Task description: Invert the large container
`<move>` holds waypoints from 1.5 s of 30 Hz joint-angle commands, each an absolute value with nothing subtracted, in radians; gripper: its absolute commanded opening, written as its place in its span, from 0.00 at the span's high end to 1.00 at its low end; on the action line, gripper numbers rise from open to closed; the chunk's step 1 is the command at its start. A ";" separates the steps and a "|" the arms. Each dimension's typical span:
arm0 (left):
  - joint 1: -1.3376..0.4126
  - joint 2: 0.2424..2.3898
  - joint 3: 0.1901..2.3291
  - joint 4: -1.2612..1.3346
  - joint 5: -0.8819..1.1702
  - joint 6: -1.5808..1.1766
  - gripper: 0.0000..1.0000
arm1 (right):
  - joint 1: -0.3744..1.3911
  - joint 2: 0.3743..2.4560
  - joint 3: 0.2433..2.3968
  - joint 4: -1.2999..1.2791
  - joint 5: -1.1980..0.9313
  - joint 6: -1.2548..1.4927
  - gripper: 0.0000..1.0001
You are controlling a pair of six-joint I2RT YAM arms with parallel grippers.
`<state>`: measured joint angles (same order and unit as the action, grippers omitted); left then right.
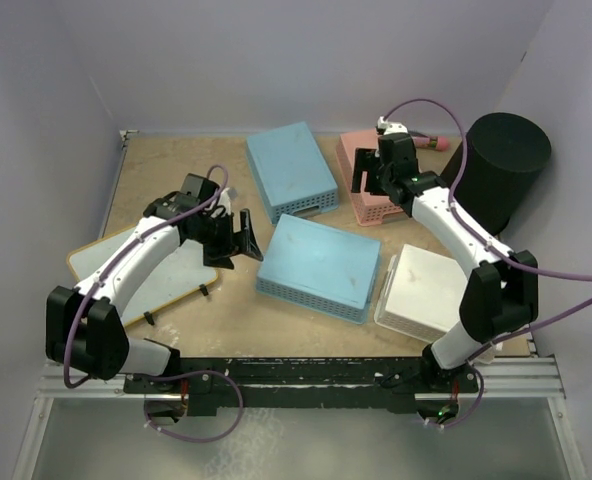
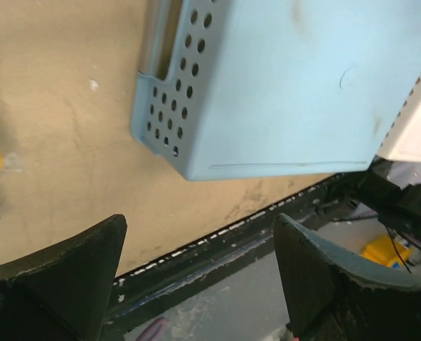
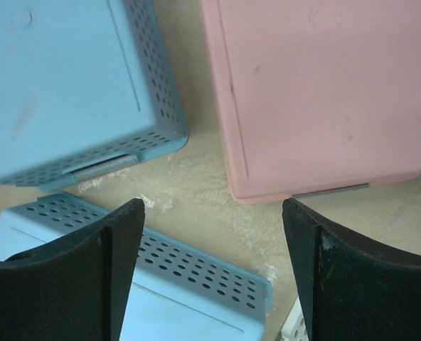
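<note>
The large blue perforated container (image 1: 319, 265) lies in the middle of the table with its flat bottom facing up. It also shows in the left wrist view (image 2: 289, 85) and at the bottom of the right wrist view (image 3: 182, 298). My left gripper (image 1: 243, 238) is open and empty, just left of the container's left end and apart from it; its jaws (image 2: 200, 227) stand wide over bare table. My right gripper (image 1: 371, 178) is open and empty above the near edge of the pink container (image 1: 354, 150), its jaws (image 3: 212, 213) over bare table.
A smaller blue container (image 1: 291, 170) lies bottom up at the back. The pink container (image 3: 310, 92) is bottom up beside it. A white container (image 1: 423, 290) lies at the front right. A black cylinder (image 1: 501, 165) stands far right. A yellow-edged white board (image 1: 166, 285) lies under the left arm.
</note>
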<state>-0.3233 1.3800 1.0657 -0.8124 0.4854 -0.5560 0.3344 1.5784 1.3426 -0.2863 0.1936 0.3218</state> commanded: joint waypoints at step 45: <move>-0.325 1.411 1.356 -0.139 -0.561 -0.381 0.16 | 0.343 1.278 0.978 0.249 0.497 0.288 0.00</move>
